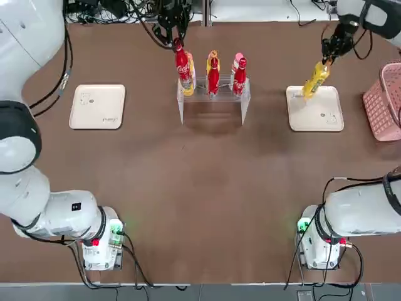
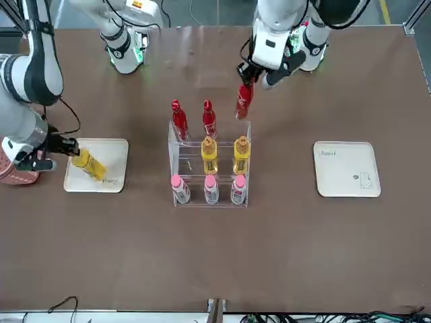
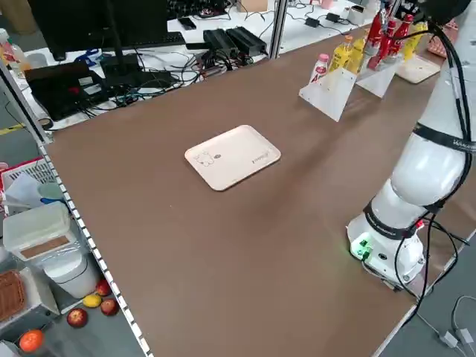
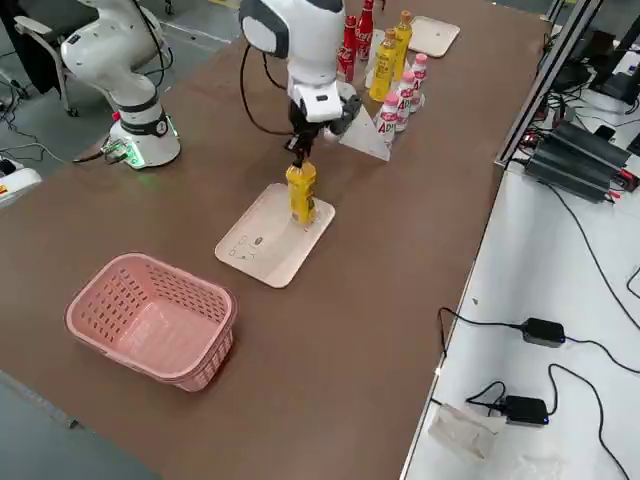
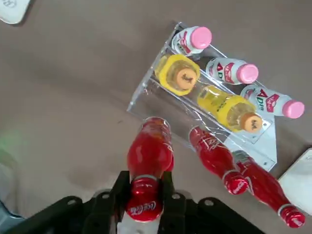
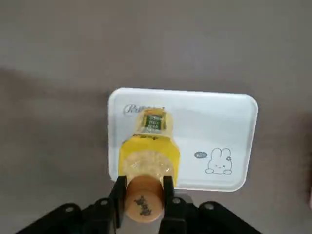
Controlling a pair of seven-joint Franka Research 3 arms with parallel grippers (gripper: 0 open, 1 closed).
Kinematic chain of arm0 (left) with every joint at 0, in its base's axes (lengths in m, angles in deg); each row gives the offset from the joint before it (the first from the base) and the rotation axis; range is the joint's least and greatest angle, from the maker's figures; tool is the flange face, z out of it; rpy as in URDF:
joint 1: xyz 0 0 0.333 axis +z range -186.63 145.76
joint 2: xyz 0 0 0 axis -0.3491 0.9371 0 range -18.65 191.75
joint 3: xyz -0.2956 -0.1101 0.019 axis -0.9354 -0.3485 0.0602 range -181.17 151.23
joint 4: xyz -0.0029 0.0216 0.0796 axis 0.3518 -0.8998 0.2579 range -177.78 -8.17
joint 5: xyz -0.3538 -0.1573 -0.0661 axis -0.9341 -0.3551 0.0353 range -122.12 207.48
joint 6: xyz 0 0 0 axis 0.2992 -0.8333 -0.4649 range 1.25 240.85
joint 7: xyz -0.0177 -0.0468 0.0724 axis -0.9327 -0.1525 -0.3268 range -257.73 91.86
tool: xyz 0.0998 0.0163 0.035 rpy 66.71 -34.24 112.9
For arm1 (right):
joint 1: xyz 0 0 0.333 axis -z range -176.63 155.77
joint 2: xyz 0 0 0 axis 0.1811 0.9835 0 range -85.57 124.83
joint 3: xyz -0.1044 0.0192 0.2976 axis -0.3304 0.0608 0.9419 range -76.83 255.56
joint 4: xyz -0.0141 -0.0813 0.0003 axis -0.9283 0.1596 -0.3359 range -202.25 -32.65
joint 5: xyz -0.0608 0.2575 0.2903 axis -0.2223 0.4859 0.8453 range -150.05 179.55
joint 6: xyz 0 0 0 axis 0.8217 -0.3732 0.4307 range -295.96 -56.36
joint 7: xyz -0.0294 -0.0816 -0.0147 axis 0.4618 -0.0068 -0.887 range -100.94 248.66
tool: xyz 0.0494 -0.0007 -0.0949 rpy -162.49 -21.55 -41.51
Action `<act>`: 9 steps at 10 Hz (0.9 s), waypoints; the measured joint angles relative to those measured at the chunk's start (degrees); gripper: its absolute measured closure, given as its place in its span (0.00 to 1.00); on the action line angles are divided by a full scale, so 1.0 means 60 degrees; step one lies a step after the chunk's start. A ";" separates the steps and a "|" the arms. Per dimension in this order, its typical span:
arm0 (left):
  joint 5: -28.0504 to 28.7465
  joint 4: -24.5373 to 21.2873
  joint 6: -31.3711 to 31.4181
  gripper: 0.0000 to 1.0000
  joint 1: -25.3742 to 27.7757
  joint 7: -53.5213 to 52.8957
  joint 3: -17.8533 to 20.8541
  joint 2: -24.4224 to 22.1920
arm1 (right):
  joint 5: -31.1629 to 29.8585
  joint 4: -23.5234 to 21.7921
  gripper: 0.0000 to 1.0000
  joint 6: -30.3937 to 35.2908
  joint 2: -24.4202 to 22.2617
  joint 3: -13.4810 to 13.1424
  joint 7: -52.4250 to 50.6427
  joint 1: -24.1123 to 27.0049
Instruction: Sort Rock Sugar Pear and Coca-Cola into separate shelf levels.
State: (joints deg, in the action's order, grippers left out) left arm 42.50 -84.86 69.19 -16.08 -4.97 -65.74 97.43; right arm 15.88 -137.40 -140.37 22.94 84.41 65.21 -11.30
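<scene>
Nearest us, both arm bases sit at the table edge. Our left gripper (image 1: 177, 41) clamps a slim red Coca-Cola bottle (image 1: 183, 64) by its cap, upright over the clear acrylic rack (image 1: 212, 95), presumably bound for the top level beside two others. Our right gripper (image 1: 328, 55) pinches the orange cap of a tilted yellow Rock Sugar Pear bottle (image 1: 314, 79) above the beige tray (image 1: 315, 108).

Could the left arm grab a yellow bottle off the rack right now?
Probably not: the left gripper is shut on a Coca-Cola by the rack; it would have to set that down first.
</scene>
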 joint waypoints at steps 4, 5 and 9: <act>0.0707 0.0144 0.0452 0.68 -0.0058 0.0139 0.0034 0.0690 | 0.0047 0.2655 0.66 0.2321 -0.0041 0.0087 -0.0284 -0.0877; 0.0893 0.0149 0.0454 0.68 -0.0204 0.0327 0.0033 0.0843 | 0.0218 0.3384 0.66 0.2916 -0.0018 0.0167 -0.0087 -0.1179; 0.1499 0.0152 0.0487 0.68 -0.1023 0.1226 0.0033 0.1376 | 0.0754 0.4786 0.66 0.3731 0.0335 0.0680 0.2025 -0.2534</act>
State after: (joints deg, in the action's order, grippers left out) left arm 51.50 -83.94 72.11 -22.21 2.38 -65.54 105.69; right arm 20.40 -108.69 -117.99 24.95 88.50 77.36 -26.51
